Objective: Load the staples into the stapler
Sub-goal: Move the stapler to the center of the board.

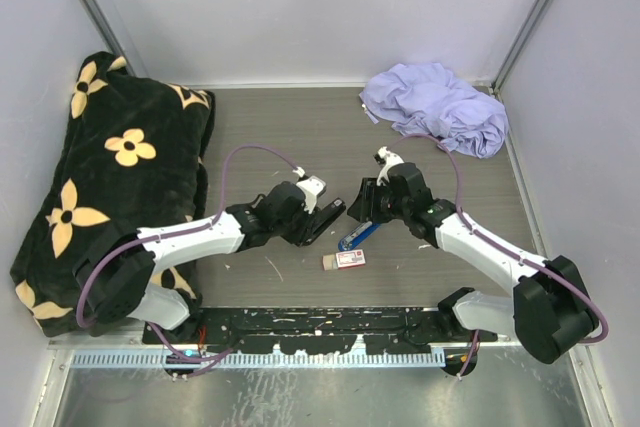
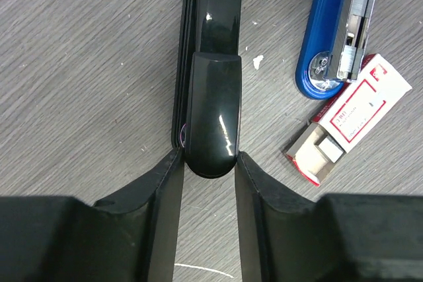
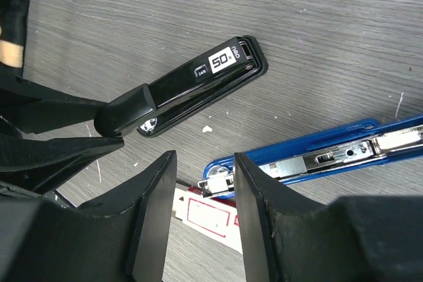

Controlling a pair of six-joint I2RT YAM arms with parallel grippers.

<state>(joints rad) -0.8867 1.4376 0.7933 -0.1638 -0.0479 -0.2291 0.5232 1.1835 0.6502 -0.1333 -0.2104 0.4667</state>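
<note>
A black stapler (image 2: pixel 211 84) lies flat on the grey table, and my left gripper (image 2: pixel 208 163) is shut on its rounded rear end. From the right wrist the same black stapler (image 3: pixel 198 84) shows a "50" label. A blue stapler (image 3: pixel 330 153) lies opened beside it, its metal magazine exposed. The staples (image 2: pixel 350 120), a small white box with a red label, lie against the blue stapler's (image 2: pixel 330 31) rounded end. My right gripper (image 3: pixel 203 163) hovers open near the blue stapler, behind the staples (image 3: pixel 211 216), holding nothing. From above, both grippers (image 1: pixel 325 219) (image 1: pixel 362 209) meet mid-table, just behind the staples (image 1: pixel 347 260).
A black blanket with yellow flowers (image 1: pixel 110 177) fills the left side. A crumpled purple cloth (image 1: pixel 440 107) lies at the back right. Grey walls close in the table on three sides.
</note>
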